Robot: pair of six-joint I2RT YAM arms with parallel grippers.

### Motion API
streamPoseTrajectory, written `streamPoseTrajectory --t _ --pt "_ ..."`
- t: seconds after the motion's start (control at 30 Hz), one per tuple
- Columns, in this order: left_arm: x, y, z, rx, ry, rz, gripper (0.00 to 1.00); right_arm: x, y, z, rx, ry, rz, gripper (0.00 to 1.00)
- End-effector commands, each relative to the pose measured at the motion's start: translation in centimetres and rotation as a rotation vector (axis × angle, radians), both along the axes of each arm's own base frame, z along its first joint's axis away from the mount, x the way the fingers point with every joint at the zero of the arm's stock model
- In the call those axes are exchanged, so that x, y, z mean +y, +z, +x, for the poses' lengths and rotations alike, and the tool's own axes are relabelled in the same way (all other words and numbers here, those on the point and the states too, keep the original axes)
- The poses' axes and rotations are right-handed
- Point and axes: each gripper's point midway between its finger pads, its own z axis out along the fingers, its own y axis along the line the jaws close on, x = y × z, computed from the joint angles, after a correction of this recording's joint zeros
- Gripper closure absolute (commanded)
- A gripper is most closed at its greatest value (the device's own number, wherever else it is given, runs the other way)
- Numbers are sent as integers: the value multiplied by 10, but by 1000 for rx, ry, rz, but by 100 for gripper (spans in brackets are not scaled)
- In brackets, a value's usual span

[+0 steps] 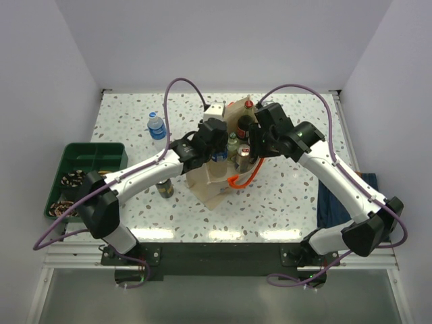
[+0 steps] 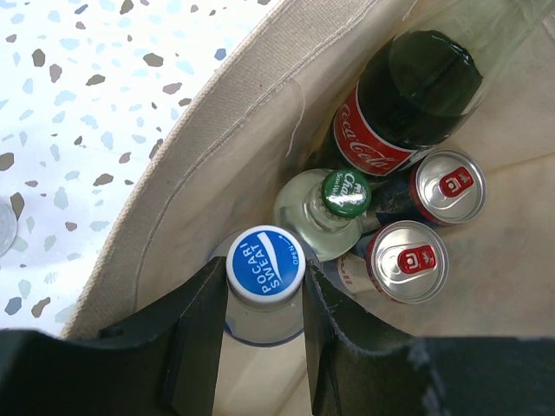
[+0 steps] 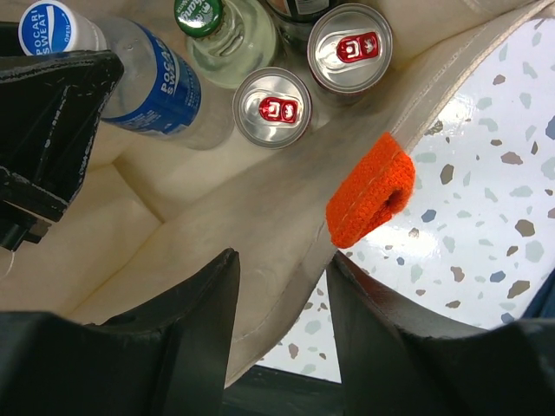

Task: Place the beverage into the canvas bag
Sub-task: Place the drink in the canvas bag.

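The beverage, a clear Pocari Sweat bottle (image 2: 265, 263) with a blue cap, is upright inside the beige canvas bag (image 1: 214, 185). My left gripper (image 2: 264, 286) is shut on its neck just under the cap. Beside it in the bag are a cola bottle (image 2: 408, 95), a green-capped glass bottle (image 2: 345, 192) and two silver cans (image 2: 406, 260). My right gripper (image 3: 284, 260) is open and straddles the bag's rim (image 3: 286, 217) near the orange side tab (image 3: 371, 201). One of its jaws is inside the bag and the other outside.
A green compartment tray (image 1: 91, 158) with small items sits at the left. A water bottle (image 1: 156, 126) stands at the back left and a small dark bottle (image 1: 165, 189) is under my left arm. A blue cloth (image 1: 331, 202) lies at the right.
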Motion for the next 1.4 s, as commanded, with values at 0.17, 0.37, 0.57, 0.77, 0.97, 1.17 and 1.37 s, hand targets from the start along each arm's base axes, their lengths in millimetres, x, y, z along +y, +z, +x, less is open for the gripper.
streamPoseTrajectory --t 0.17,0.37,0.57,0.77,0.97,1.17,1.37 --pt "16 -21 -16 63 -7 70 51 2 21 1 -38 0 37 50" --pt "14 -20 -18 61 -18 64 43 1 22 0 -42 -2 38 50" --pt "13 -22 -21 66 -25 68 43 1 22 0 -45 -4 40 50" --pt "8 -18 -24 56 -55 61 43 1 22 1 -47 -5 43 50" --pt "10 -20 -28 65 -68 77 44 1 22 1 -49 -6 42 50" --pt "9 -21 -33 74 -82 83 49 1 20 2 -44 -5 39 50" --pt "4 -20 -36 78 -111 80 49 2 20 2 -45 -6 43 50"
